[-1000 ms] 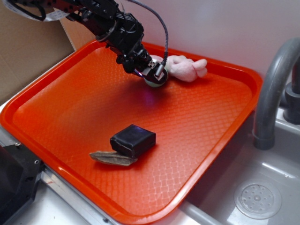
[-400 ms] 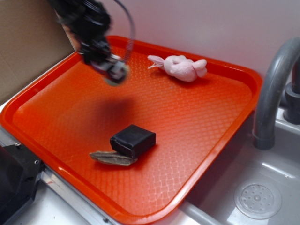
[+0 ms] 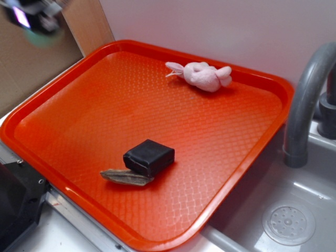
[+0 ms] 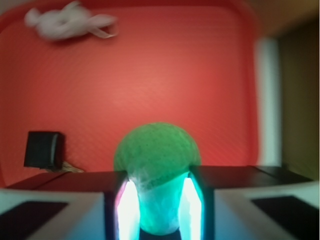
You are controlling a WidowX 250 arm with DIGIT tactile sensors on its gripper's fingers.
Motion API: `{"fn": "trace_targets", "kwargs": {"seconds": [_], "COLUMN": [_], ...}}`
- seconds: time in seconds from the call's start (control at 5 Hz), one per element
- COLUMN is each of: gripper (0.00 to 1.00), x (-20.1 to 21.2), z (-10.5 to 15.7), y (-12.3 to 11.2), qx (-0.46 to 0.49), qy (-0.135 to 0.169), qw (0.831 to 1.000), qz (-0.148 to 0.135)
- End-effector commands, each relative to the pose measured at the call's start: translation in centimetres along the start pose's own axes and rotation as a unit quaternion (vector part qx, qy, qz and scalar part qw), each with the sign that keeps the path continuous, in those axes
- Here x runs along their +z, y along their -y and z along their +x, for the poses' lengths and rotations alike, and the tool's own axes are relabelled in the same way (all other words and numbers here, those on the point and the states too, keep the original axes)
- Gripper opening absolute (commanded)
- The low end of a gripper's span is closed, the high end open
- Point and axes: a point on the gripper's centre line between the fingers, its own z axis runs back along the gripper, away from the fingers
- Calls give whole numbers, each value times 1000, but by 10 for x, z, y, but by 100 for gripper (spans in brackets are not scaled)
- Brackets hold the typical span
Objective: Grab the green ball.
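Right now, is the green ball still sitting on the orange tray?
No, the green ball is pinched in the tool, held up above the orange tray.

The green ball [image 4: 156, 165] is a round, mint-green sphere with a finely textured surface. It sits clamped between the gripper [image 4: 157, 200] fingers, lifted off the tray near its far left corner.
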Motion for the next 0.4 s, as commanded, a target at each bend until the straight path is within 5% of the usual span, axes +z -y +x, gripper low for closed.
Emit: {"fn": "trace_targets", "kwargs": {"seconds": [0.0,0.2], "gripper": [0,0], "x": [52,43], "z": [-8,-3], "y": [-23,-21], "qx": [8,15], "qy": [69,56], "qw": [996,998], "qz": [-53,-39]}}
